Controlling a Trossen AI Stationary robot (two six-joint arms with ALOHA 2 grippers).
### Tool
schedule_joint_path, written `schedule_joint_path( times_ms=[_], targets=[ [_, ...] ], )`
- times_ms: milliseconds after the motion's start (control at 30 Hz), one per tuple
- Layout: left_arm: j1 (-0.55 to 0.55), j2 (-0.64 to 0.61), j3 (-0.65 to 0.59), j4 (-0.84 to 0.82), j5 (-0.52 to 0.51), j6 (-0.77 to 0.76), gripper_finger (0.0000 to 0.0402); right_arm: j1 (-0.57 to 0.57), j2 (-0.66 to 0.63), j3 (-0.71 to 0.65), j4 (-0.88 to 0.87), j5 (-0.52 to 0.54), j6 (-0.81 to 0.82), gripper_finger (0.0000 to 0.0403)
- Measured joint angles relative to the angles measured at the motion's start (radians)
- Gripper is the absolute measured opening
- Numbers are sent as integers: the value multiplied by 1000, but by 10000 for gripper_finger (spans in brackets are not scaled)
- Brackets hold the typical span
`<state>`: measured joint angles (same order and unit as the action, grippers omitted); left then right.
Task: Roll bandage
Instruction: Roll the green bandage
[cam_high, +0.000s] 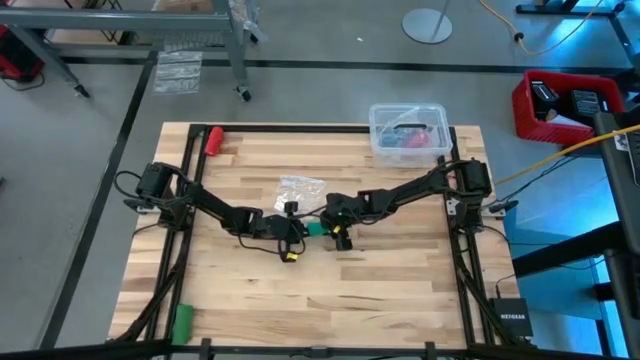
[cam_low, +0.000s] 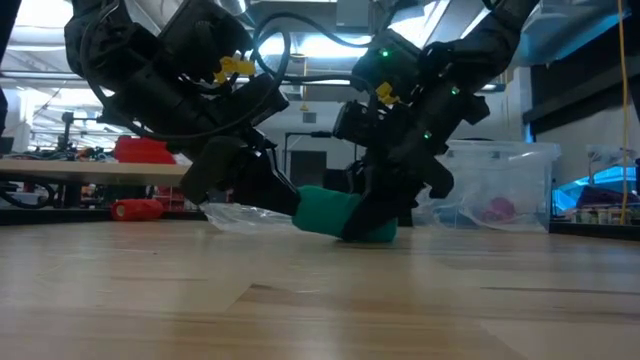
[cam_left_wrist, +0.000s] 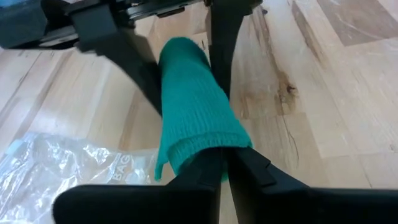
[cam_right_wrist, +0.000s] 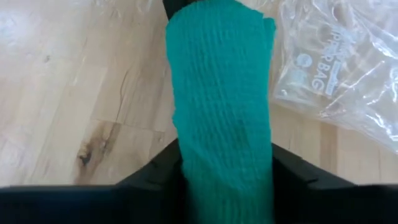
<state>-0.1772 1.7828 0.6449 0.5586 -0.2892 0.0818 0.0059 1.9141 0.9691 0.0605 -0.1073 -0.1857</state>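
Bandage (cam_high: 316, 229) lies at mid-table, just below the clear plastic bag (cam_high: 300, 189) in the high view, as a compact teal-green roll — a short fat cylinder of ribbed, knit-textured stretch cloth. Its long axis runs across the table from one arm to the other, one end toward each gripper, and it rests low against the wooden table (cam_high: 400, 280) (low view shows it lying on its side, slightly tilted).

Left gripper (cam_left_wrist: 225, 163) sits at one end of the bandage, fingers pressed nearly together and pinching the cloth's end — a folded lip of fabric bunches just ahead of the fingertips. Right gripper (cam_right_wrist: 225, 163) is at the opposite end, fingers spread to either side of the roll and flanking its full width; the cloth fills the gap between them, though whether they squeeze it I cannot tell.

Writing: the bag, lying crumpled beside the bandage, carries pale print reading "BAG" (further letters above it are not legible). A small black box (cam_high: 511, 320) at the table's corner, well apart from the bandage, reads "NETGEAR".

Red roll (cam_high: 214, 139) and clear lidded bin (cam_high: 407, 131) stand at the far edge, well apart from the bandage.
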Motion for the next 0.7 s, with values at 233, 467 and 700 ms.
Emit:
schedule_joint_path(
  times_ms=[233,467,700],
  targets=[
    [0,-5,0,-12,-1,-5,44,0,-1,0,-14,10,-3,81],
    [-21,-109,0,-175,-2,-2,88,1,-3,3,-52,20,-4,91],
    [-51,-261,0,-392,-22,-29,100,1,-3,2,-51,25,-4,90]
  ],
)
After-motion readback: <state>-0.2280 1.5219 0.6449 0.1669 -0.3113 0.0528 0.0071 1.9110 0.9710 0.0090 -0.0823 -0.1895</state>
